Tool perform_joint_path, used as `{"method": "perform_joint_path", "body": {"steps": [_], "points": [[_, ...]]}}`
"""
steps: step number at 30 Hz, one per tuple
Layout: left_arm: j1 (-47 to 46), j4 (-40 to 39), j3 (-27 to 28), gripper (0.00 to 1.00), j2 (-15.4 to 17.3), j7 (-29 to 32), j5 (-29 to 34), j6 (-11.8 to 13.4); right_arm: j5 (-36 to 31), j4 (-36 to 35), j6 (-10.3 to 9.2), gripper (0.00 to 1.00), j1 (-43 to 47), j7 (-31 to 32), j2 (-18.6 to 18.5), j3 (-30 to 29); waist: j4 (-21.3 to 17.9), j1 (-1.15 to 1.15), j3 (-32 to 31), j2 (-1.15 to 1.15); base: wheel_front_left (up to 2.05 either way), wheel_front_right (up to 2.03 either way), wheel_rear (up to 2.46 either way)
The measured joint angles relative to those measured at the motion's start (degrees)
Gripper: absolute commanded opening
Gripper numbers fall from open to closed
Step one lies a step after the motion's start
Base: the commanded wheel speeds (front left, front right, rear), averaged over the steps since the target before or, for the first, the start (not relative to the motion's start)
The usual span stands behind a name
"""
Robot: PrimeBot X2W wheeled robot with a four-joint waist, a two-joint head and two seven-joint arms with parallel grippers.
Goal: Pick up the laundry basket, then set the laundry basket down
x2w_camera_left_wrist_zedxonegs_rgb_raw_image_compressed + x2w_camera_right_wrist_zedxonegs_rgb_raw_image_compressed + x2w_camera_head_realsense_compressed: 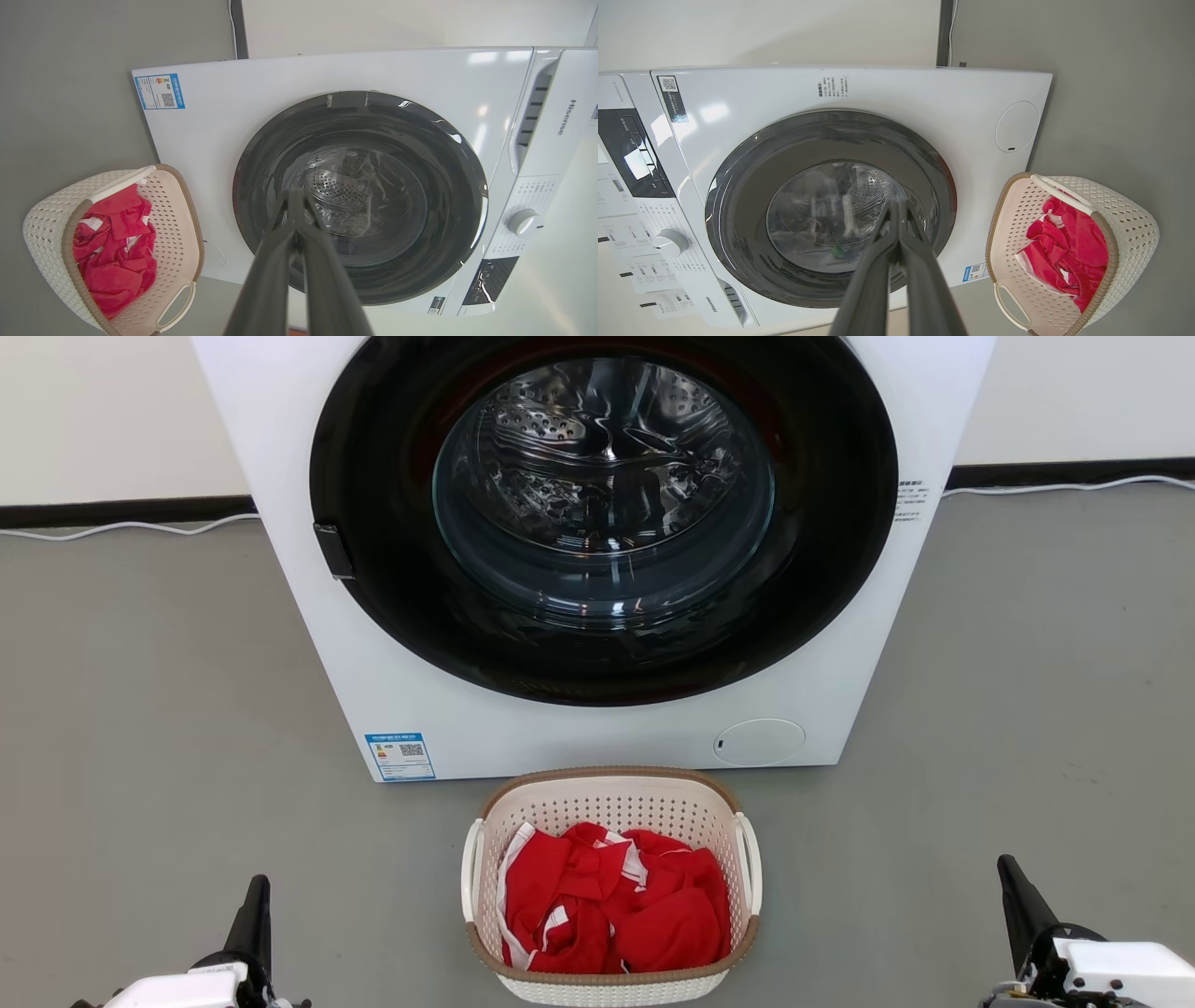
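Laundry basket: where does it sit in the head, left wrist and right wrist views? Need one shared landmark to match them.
Head view: laundry basket at bottom centre, on the floor just in front of the washer.
Left wrist view: laundry basket at lower left, sideways in frame.
Right wrist view: laundry basket at lower right, sideways in frame.
Shared landmark: blue label on the washer's lower front corner.

Laundry basket (1134, 219) with red cloth (1069, 252) by white washer (924, 107)
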Motion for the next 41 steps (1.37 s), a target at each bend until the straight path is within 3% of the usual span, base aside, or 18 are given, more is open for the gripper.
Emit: {"method": "perform_joint_path", "body": {"steps": [41], "points": [[0.0,0.0,0.0,0.00,0.0,0.0,0.0,0.0,0.0,0.0,0.00,0.00,0.0,0.0,0.0,0.0,0.0,0.00,0.0,0.00,0.00,0.00,0.00]]}}
